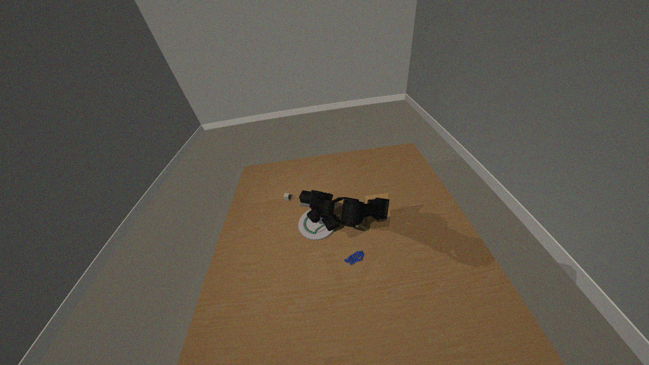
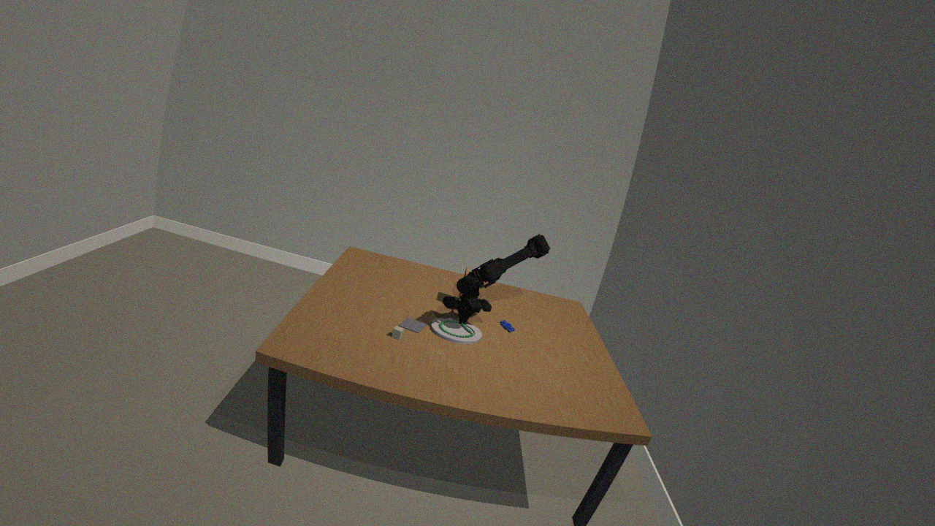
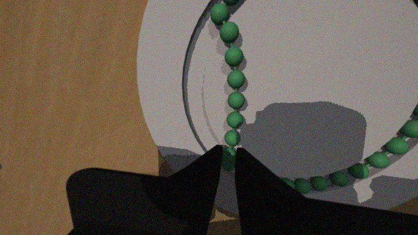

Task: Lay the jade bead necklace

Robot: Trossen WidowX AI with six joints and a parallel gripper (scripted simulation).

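The jade bead necklace [image 1: 307, 227] [image 2: 455, 335] [image 3: 236, 79] lies as a loop on the pale round bead board [image 1: 313, 236] [image 2: 436, 332] [image 3: 157, 65]. In the wrist view, the beads at lower right follow the round groove. On the left, a nearly straight run of beads lies inside the circle, and the groove [image 3: 193, 91] shows bare beside it. My gripper [image 2: 462, 321] [image 3: 228, 153] is shut on the necklace at the lower end of this run, low over the board's edge. The fingers hide the beads just right of the grip. The arm covers the fingertips in the top view.
A small heap of blue beads [image 1: 354, 257] [image 2: 507, 325] lies on the table to one side of the board. A grey flat square [image 2: 413, 325] and a small pale cube [image 1: 286, 196] [image 2: 397, 332] lie on the other side. A light wooden-coloured piece [image 1: 376, 196] shows beside the arm.
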